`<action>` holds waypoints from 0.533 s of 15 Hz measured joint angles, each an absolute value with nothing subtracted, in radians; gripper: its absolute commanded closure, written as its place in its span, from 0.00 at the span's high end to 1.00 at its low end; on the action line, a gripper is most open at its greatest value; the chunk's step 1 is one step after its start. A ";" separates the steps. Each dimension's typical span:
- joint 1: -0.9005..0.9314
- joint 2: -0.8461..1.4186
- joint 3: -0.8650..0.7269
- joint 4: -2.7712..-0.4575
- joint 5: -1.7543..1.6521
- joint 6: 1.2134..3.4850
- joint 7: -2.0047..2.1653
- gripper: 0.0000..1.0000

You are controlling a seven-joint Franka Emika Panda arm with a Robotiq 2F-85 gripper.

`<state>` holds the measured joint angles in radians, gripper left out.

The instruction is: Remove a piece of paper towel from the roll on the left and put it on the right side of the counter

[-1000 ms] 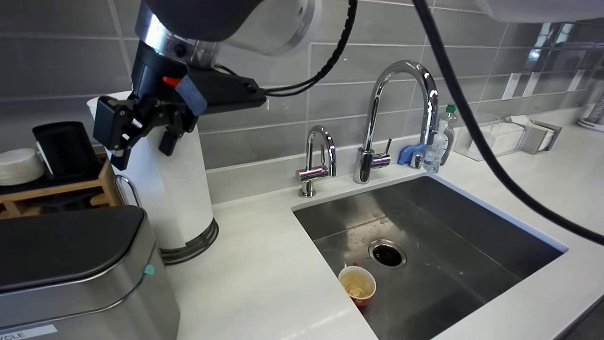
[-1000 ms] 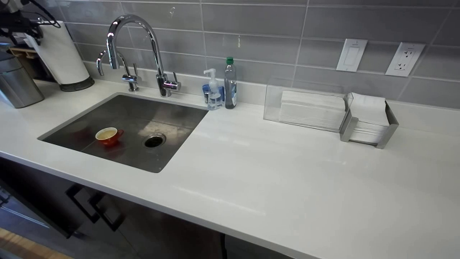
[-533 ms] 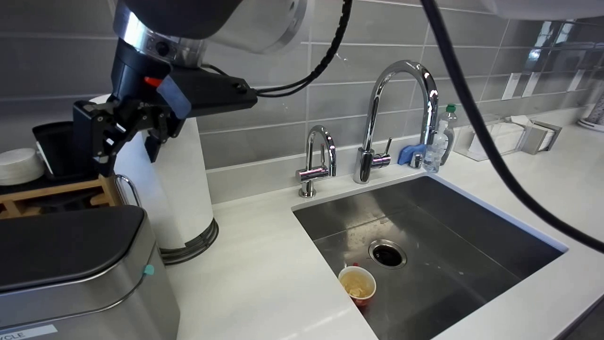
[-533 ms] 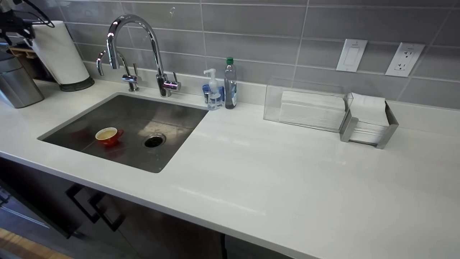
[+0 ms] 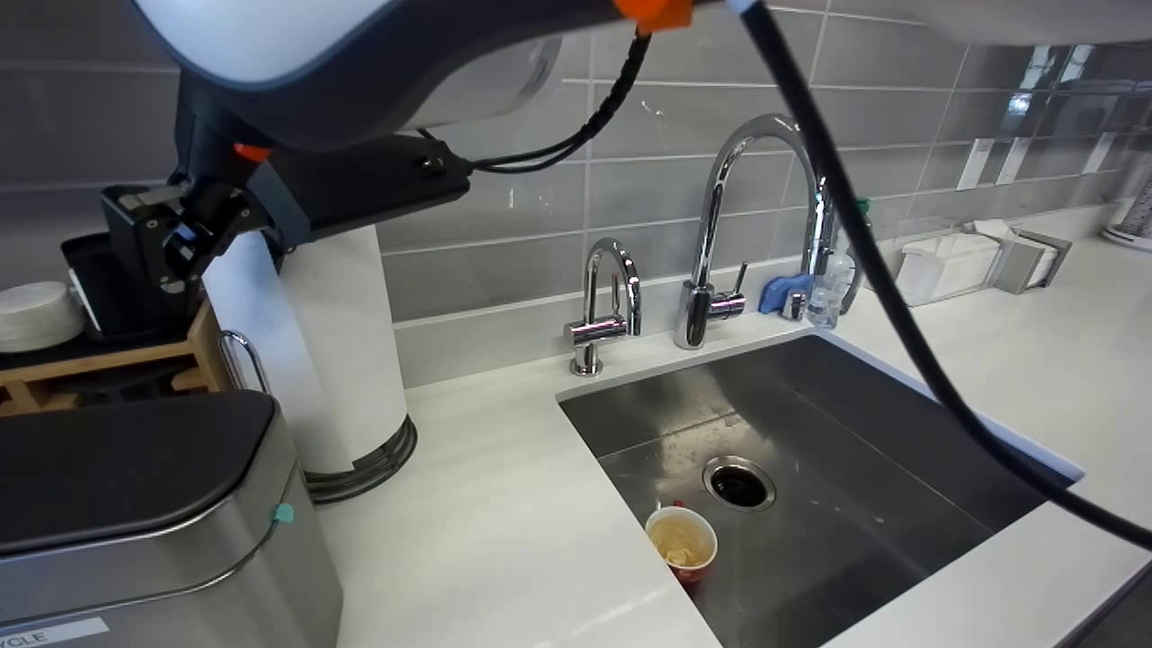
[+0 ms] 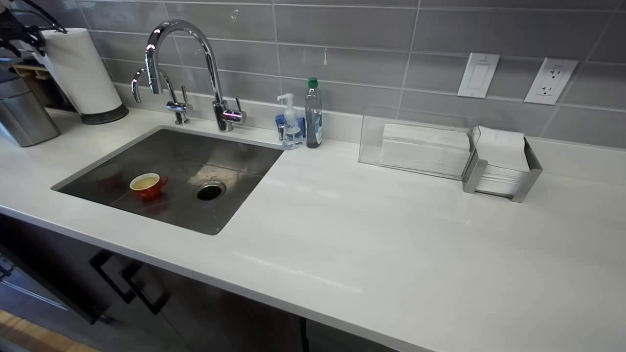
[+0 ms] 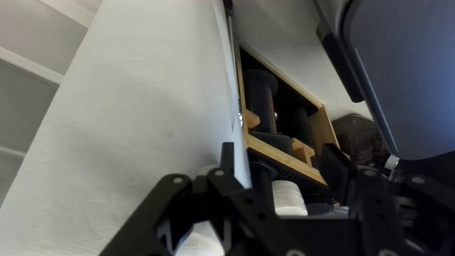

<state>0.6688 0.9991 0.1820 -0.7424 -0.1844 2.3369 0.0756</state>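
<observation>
The roll (image 5: 346,360) stands upright on its wire holder at the left end of the white counter (image 5: 486,540); it also shows in an exterior view (image 6: 83,78). In the wrist view the white paper of the roll (image 7: 131,99) fills the left half. A paper edge, the piece of paper towel (image 7: 243,161), shows as a thin bluish strip along the roll's right side. My gripper (image 7: 282,161) is open. Its left finger overlaps the paper near this edge; I cannot tell whether it touches. The gripper (image 5: 225,270) is beside the roll's upper left side in an exterior view.
A steel bin (image 5: 297,549) with a black lid stands before the roll. A wooden organizer (image 5: 205,346) and stacked white lids (image 5: 36,317) are behind. The sink (image 6: 244,205) holds a red cup (image 6: 149,188). Faucets, bottles (image 6: 313,117) and napkin holders (image 6: 525,178) line the wall.
My open gripper has moved left across the roll to its left side and slightly up in an exterior view. The arm link has come lower into view. The roll stays in place.
</observation>
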 measured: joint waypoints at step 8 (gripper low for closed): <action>0.696 1.019 0.112 -0.741 -0.204 2.348 0.165 0.00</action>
<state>0.6963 1.0187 0.1125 -0.7413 -0.2039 2.3480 0.1654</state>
